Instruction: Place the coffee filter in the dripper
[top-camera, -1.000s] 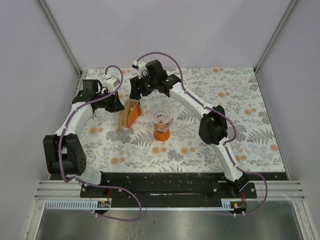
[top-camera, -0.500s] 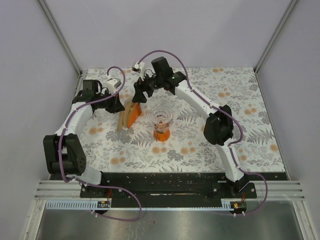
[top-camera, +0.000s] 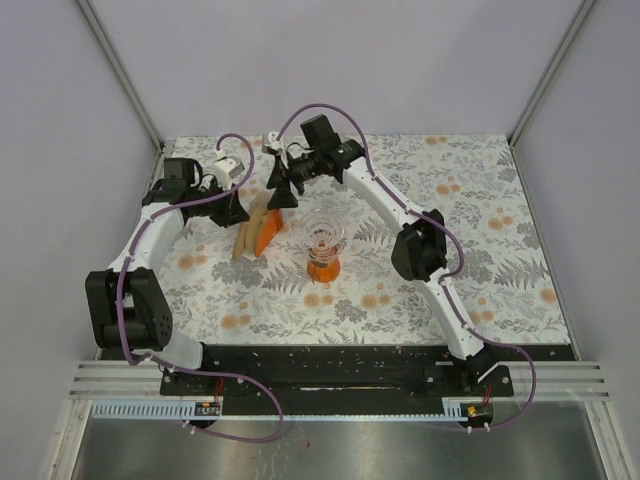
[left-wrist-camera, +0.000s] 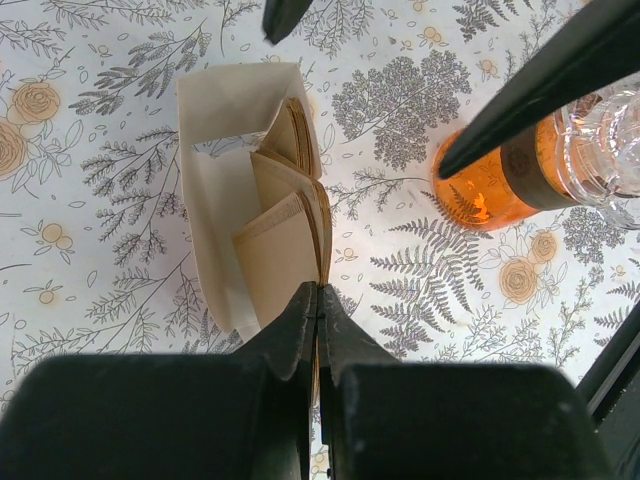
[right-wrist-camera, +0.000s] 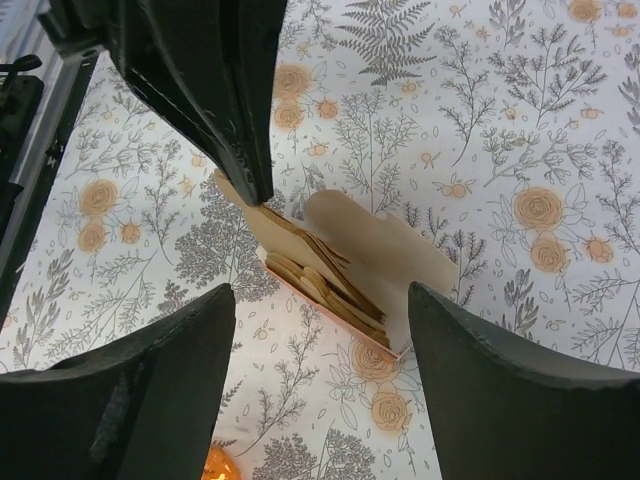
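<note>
Shows the left end effector (left-wrist-camera: 318, 318) closed at lower centre of the left wrist view, tips against the lower edge of the brown filter stack (left-wrist-camera: 290, 230) in its pale holder (left-wrist-camera: 215, 130). Can tell a single coffee filter apart within that stack. Finds the right end effector (right-wrist-camera: 320, 300) wide open above the stack. Puts the dripper (top-camera: 323, 250) upright at centre of the top view, right of the holder

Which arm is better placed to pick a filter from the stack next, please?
Probably the right arm: its jaws stand open just above the filter stack, while the left arm has its jaws shut at the stack's edge.
</note>
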